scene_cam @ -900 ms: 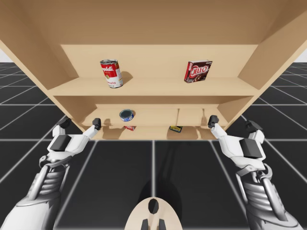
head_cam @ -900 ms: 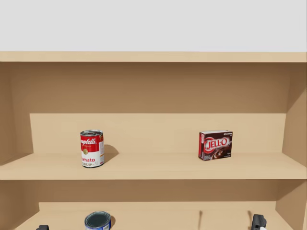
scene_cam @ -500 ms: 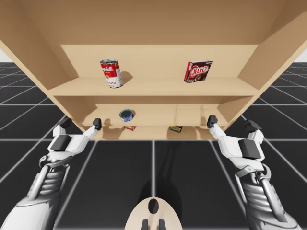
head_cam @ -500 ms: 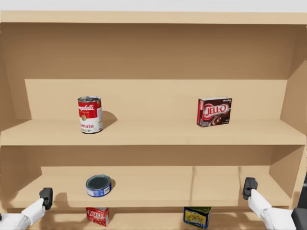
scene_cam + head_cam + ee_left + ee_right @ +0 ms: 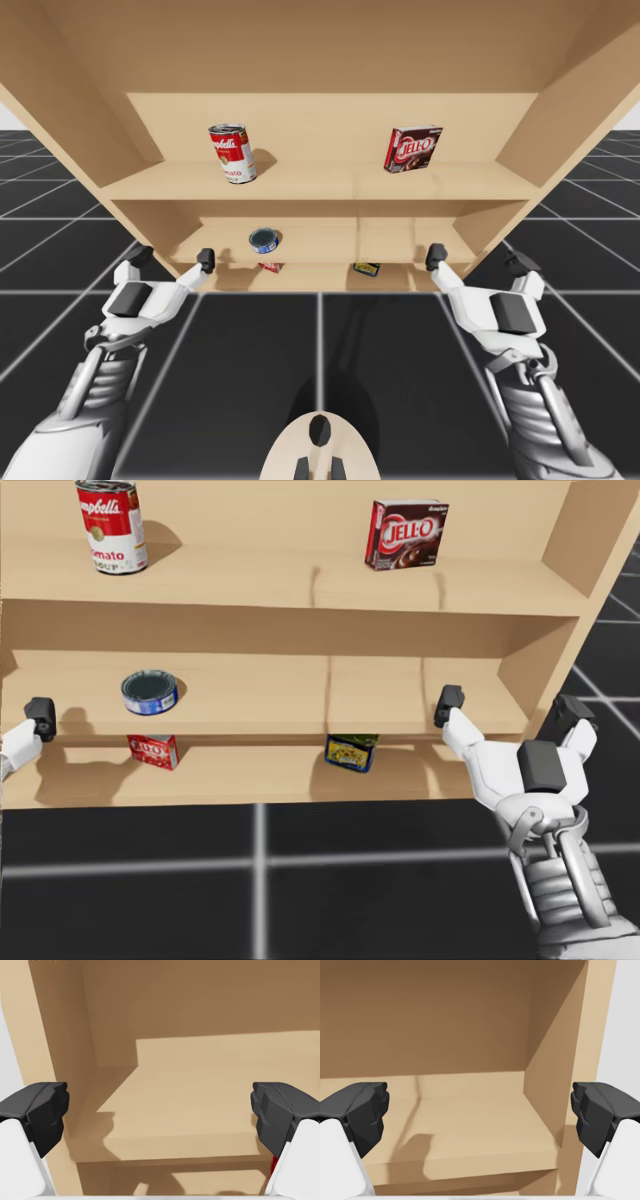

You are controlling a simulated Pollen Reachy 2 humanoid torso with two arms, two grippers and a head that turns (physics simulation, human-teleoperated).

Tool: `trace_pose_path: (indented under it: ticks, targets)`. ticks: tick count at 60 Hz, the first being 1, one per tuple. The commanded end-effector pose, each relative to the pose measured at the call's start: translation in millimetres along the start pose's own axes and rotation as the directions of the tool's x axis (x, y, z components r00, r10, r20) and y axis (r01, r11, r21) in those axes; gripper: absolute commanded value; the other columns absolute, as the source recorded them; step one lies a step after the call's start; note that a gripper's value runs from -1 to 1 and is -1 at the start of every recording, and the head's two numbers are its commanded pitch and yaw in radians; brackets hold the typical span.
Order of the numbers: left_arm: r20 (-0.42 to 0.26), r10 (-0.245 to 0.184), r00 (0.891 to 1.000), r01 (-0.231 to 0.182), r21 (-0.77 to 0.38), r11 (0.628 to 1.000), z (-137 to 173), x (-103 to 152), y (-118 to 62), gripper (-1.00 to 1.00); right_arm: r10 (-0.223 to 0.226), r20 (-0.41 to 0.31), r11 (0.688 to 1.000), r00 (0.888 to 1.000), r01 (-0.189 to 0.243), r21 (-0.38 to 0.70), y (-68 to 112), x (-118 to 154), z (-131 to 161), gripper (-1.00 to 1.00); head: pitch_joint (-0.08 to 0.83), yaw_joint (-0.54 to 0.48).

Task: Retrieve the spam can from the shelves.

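left gripper (image 5: 174, 257), right gripper (image 5: 478, 260): white shells, black pads (image 5: 205, 258) | wrist blocks (image 5: 515, 312): dark grey | forearms (image 5: 95, 385): ribbed grey metal, thin rods

You have three shelves (image 5: 330, 182) carrying five items: three cans and two boxes. The cans are one tall red-and-white can (image 5: 110, 525), one squat blue can (image 5: 149, 692) and one rectangular blue-and-yellow can (image 5: 351, 750). The boxes are one dark red box (image 5: 405, 534) and one small red box (image 5: 152, 750).
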Motion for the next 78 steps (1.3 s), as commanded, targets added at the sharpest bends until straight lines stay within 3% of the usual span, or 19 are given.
trace_pose_path:
  ticks: [1, 15, 18, 28, 31, 39, 47, 60, 78]
  targets:
    - [0.003, -0.002, 1.0, 0.002, -0.012, 1.0, 1, 1, -2.4, -1.0, -0.007, -0.012, 1.0, 1.0, 0.007, 0.02, 8.0, -3, 5, -1.0, 0.57, -0.19]
    - [-0.001, 0.0, 1.0, 0.0, -0.01, 1.0, 1, -1, -4.0, -1.0, -0.004, -0.07, 0.992, 0.998, 0.012, 0.125, 17.4, -1, 26, -1.0, 0.609, -0.24]
    - [-0.003, 0.001, 1.0, -0.001, -0.009, 1.0, 2, -1, -4.4, -1.0, -0.041, -0.106, 0.991, 0.993, 0.054, 0.122, 22.5, -1, 36, -1.0, 0.607, -0.24]
    - [-0.002, 0.005, 1.0, -0.005, -0.008, 1.0, 2, -1, -4.5, -1.0, -0.049, -0.147, 0.977, 0.988, 0.078, 0.196, 34.6, -10, 58, -1.0, 0.596, -0.22]
    - [-0.002, 0.004, 1.0, -0.004, -0.008, 1.0, 2, -1, -4.7, -1.0, -0.088, -0.175, 0.969, 0.981, 0.125, 0.215, 40.1, -16, 60, -1.0, 0.589, -0.22]
    - [-0.003, 0.003, 1.0, -0.003, -0.01, 1.0, 2, -1, -4.8, -1.0, -0.065, -0.228, 0.96, 0.972, 0.123, 0.25, 55.4, -39, 45, -1.0, 0.578, -0.22]
    - [-0.005, 0.002, 1.0, -0.002, -0.01, 1.0, 2, -1, -4.6, -1.0, -0.035, -0.305, 0.953, 0.952, 0.123, 0.275, 74.2, -69, 21, -1.0, 0.58, -0.22]
    - [-0.004, 0.002, 1.0, -0.002, -0.01, 1.0, 2, -1, -4.3, -1.0, 0.028, -0.304, 0.958, 0.952, 0.061, 0.281, 98.8, -90, -13, -1.0, 0.584, -0.22]
    - [-0.006, 0.004, 1.0, -0.004, -0.01, 1.0, 2, -1, -3.8, -1.0, 0.032, -0.398, 0.95, 0.917, 0.096, 0.298, 130.8, -114, -47, -1.0, 0.594, -0.22]
